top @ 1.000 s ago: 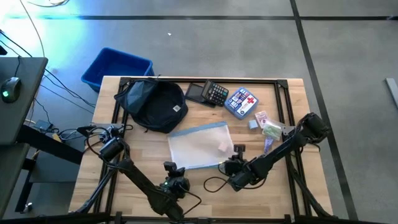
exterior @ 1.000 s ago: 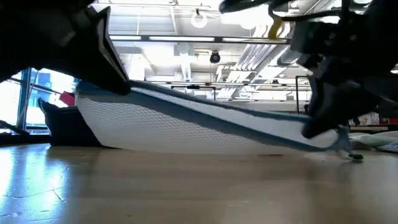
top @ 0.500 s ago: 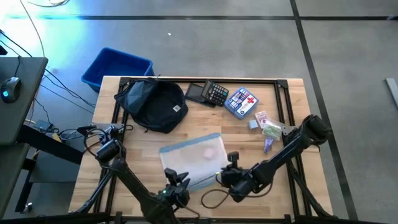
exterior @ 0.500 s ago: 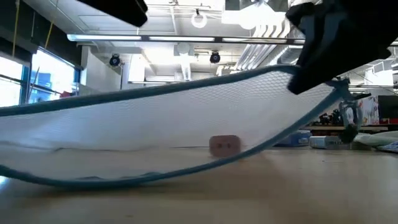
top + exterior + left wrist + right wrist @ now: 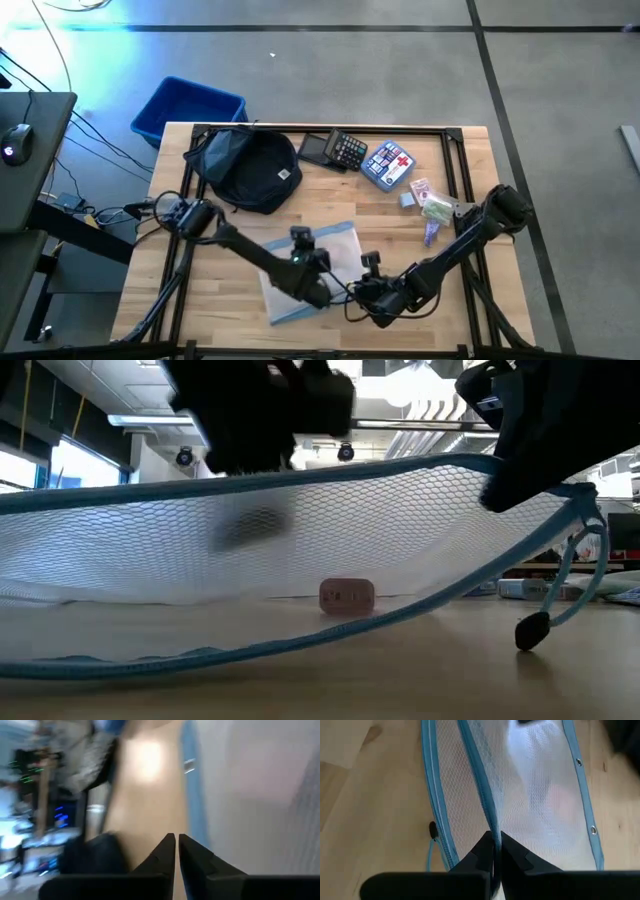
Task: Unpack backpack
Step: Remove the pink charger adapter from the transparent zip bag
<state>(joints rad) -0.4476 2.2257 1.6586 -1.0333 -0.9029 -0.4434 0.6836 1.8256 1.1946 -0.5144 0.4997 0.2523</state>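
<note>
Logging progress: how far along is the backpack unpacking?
Already out: calculator, first-aid pouch and small packets. In hand: the right gripper, jaws shut on the mesh pouch's edge; left gripper above it. Left: whatever remains in the backpack, unseen.

Left wrist view is smeared by motion blur; background shapes at frame left cannot be identified. In the low view, a small pinkish object (image 5: 347,596) inside the mesh pouch (image 5: 300,550) at centre is unreadable; pouch's left end cut off.
</note>
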